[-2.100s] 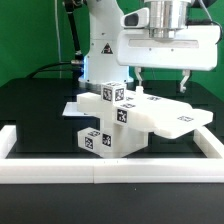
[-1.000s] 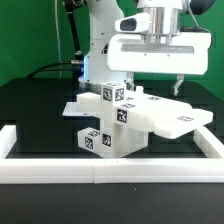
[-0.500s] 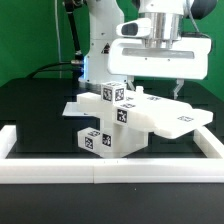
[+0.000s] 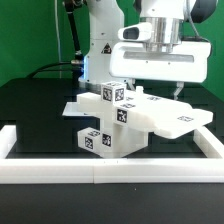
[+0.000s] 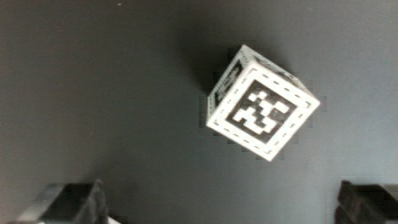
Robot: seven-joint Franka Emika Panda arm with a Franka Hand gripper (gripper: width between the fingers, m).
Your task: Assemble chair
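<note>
While our gripper (image 4: 155, 92) hangs with its jaws spread wide and holding nothing, we see its dark fingertips (image 5: 75, 200) above one small tagged cube (image 5: 262, 102) on the black table (image 4: 30, 110). We find the chair (image 4: 125, 120) stacked near the table's front rail (image 4: 100, 170).

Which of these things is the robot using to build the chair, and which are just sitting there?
For the chair:
- the stacked white tagged chair parts
- the small tagged cube, seen from the wrist
- the gripper, open and empty above them

Just there:
- the white border rails
- the black table
</note>
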